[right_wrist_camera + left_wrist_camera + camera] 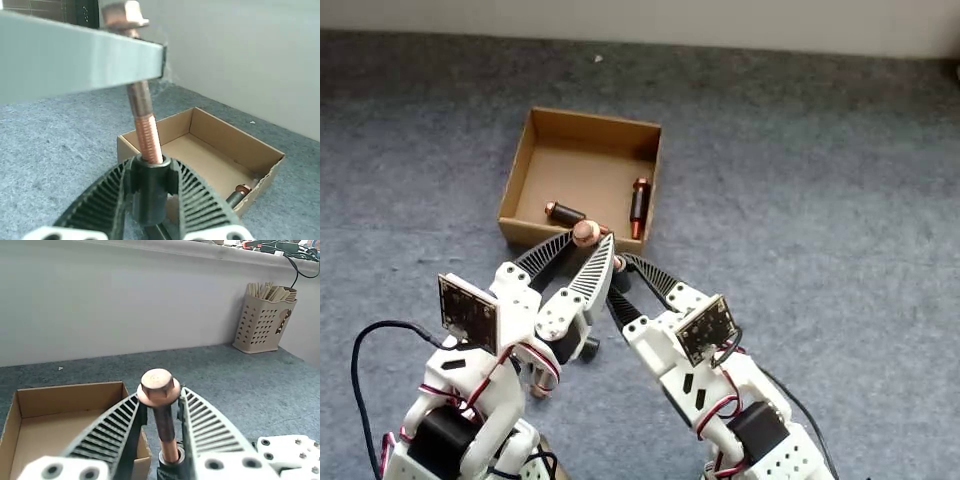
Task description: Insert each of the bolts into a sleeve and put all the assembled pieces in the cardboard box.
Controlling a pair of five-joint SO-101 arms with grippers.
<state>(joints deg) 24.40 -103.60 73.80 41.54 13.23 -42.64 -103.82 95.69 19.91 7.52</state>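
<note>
My left gripper is part open around a copper bolt, held upright just in front of the cardboard box. In the left wrist view the bolt's hex head sits above the fingers and its shaft runs down into a black sleeve. My right gripper is shut on that sleeve, with the threaded bolt tip entering its top. Two assembled pieces lie inside the box. One of them shows at the box's near corner.
Grey carpet covers the table around the box. A beige perforated basket of sticks stands by the white wall at the far right. A black cable loops beside the left arm's base.
</note>
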